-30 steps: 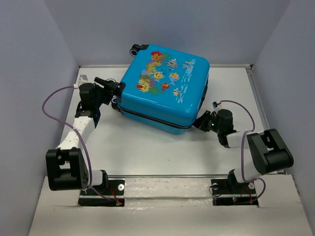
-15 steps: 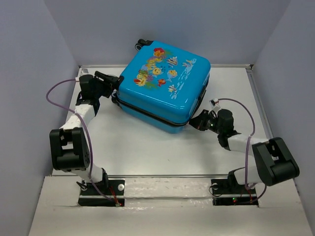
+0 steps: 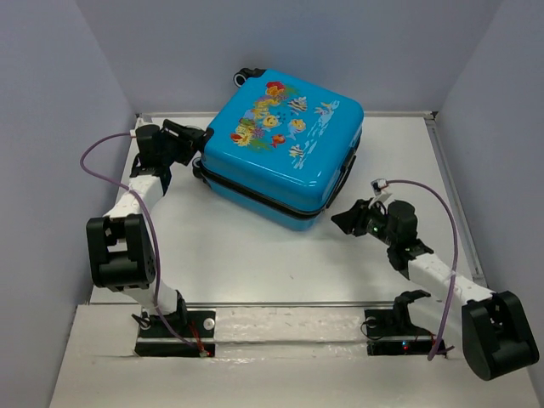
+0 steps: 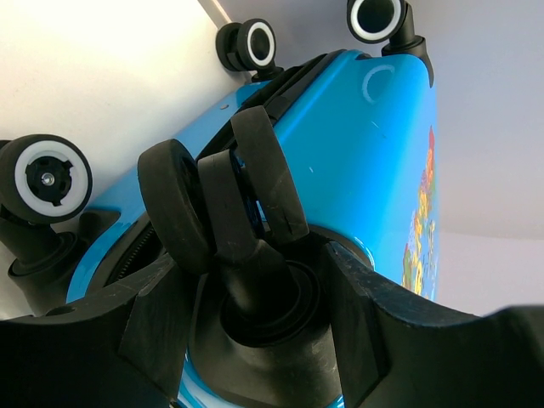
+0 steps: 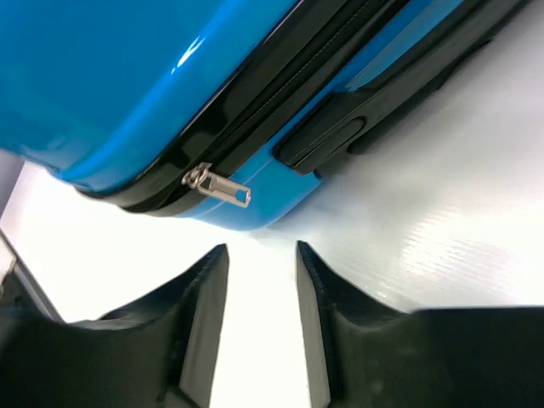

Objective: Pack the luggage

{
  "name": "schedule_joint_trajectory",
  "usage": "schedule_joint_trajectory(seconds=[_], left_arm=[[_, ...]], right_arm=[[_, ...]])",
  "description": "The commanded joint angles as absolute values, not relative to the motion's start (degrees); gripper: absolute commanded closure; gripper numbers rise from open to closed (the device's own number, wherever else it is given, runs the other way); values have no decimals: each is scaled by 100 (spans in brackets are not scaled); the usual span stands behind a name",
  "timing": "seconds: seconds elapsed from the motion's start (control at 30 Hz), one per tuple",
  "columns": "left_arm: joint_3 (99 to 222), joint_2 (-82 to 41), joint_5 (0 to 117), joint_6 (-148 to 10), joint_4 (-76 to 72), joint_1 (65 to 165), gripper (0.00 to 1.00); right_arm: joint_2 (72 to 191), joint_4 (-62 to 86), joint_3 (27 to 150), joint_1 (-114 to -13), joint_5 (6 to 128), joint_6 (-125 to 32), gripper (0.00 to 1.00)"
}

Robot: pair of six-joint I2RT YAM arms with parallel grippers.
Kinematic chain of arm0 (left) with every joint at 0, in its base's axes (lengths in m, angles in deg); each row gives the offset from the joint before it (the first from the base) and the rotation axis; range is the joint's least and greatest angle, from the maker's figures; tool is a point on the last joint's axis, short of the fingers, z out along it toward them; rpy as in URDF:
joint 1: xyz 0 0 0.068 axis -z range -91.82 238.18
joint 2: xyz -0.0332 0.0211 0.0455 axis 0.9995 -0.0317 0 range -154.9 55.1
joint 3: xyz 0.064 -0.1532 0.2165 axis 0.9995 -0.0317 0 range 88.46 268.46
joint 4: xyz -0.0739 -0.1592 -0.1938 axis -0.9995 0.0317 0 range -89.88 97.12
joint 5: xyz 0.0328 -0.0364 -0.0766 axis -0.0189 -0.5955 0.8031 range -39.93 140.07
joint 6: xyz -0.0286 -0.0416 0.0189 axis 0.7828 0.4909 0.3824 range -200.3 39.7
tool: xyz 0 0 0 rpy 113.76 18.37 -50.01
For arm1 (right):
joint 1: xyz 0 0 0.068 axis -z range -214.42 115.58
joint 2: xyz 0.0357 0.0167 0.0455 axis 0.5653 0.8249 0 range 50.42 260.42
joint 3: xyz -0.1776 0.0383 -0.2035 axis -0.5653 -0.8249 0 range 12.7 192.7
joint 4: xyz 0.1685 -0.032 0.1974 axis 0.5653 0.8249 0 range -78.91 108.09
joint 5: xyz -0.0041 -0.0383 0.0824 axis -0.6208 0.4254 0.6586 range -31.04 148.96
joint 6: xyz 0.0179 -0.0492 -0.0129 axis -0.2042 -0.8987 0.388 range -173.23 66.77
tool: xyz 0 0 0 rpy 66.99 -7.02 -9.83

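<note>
The luggage [image 3: 285,144] is a bright-blue suitcase with a fish print. It lies closed at the back middle of the table, with its left end raised. My left gripper [image 3: 194,140] is at its left corner. In the left wrist view the left gripper [image 4: 255,280] is shut on the stem of a black caster wheel [image 4: 217,204] of the luggage [image 4: 374,153]. My right gripper [image 3: 342,219] is open and empty, just clear of the front right corner. In the right wrist view the right gripper [image 5: 262,255] has its tips just short of the silver zipper pull [image 5: 218,187].
Grey walls close in the table [image 3: 255,255] at the back and on both sides. Other wheels [image 4: 49,178] [image 4: 255,44] show by the left gripper. A black side handle [image 5: 340,136] lies on the luggage's right end. Purple cables loop off both arms.
The left gripper moved back with the wheel, and the luggage's left end shifted back. The right gripper drew back from the front right corner and its arm stretched out.
</note>
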State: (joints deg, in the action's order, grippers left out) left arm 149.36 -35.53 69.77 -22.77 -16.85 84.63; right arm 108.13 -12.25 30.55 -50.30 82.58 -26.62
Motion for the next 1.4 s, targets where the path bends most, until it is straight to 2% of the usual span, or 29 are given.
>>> schedule_joint_trajectory(seconds=[0.0,0.03,0.13,0.17,0.23,0.27,0.37,0.4,0.5,0.6,0.87,0.97,1.07,1.3,1.37], left_arm=[[15112,-3377,7213,-2695,-2176,8520,93],[15095,-3341,7196,-2696,-2176,8511,93],[15095,-3349,7152,-2766,-2124,8511,83],[15103,-3358,7143,-2783,-2071,8520,70],[15086,-3376,7116,-2801,-2071,8520,57],[15077,-3376,7090,-2801,-2071,8520,46],[15016,-3323,7046,-2810,-2071,8511,31],[14981,-3288,6977,-2818,-2053,8520,19],[14919,-3113,6783,-2924,-1974,8511,7],[14910,-2920,6651,-3055,-1842,8520,1],[14761,-2164,5896,-3477,-1500,8520,1],[14332,-1480,5307,-3715,-1394,8616,1],[13497,-645,4851,-3838,-1429,9177,5],[11644,674,4138,-3830,-1306,11260,43],[11326,781,4049,-3672,-1323,11735,48]], right_arm=[[10956,-1738,3089,-5077,8953,-2985,54],[11044,-1843,3107,-5077,9224,-2977,53],[11247,-2143,3150,-5077,9429,-2968,52],[11265,-2152,3168,-5077,9447,-3011,52],[11291,-2213,3203,-5077,9456,-3090,52],[11300,-2240,3212,-5077,9456,-3117,52],[11449,-2354,3247,-5077,9552,-3214,52],[11502,-2459,3256,-5077,9561,-3231,52],[11677,-2451,3414,-5077,9465,-3389,52],[11844,-2407,3589,-5077,9280,-3617,52],[12135,-2468,3792,-5077,9359,-3838,53],[12328,-2583,3836,-5077,9394,-3846,54],[12529,-2714,3880,-5077,9403,-3847,56],[12680,-3136,3863,-5077,9482,-3671,63],[12697,-3136,3880,-5077,9517,-3653,62]])
